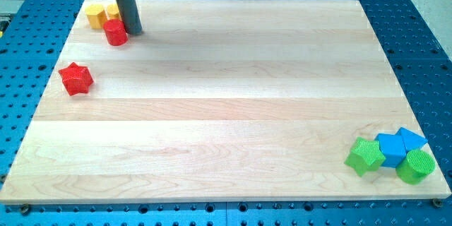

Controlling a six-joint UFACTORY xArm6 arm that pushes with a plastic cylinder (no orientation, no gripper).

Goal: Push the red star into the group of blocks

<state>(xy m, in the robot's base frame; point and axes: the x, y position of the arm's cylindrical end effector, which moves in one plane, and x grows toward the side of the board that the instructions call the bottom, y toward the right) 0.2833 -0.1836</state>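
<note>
**Eight blocks on worktop, tip at far corner**

Eight blocks sit on the wooden worktop (226,99). Landmark: red star (76,78), near the view's left edge, upper part, alone, touching nothing.

Up and to the view's right of the star: red cylinder (116,32), with my tip (134,31) just beside it on its right, contact not resolvable. Rod is a plain end effector with no jaws, so nothing to spread or pinch. Orange block (97,15) lies just above-left of the cylinder; a yellow block (113,9) is partly hidden behind the rod, shape unclear.

Far from the star, at the view's bottom right: a tight group of green star (365,156), blue cube (391,148), blue wedge-like block (412,140), green cylinder (415,167).
</note>
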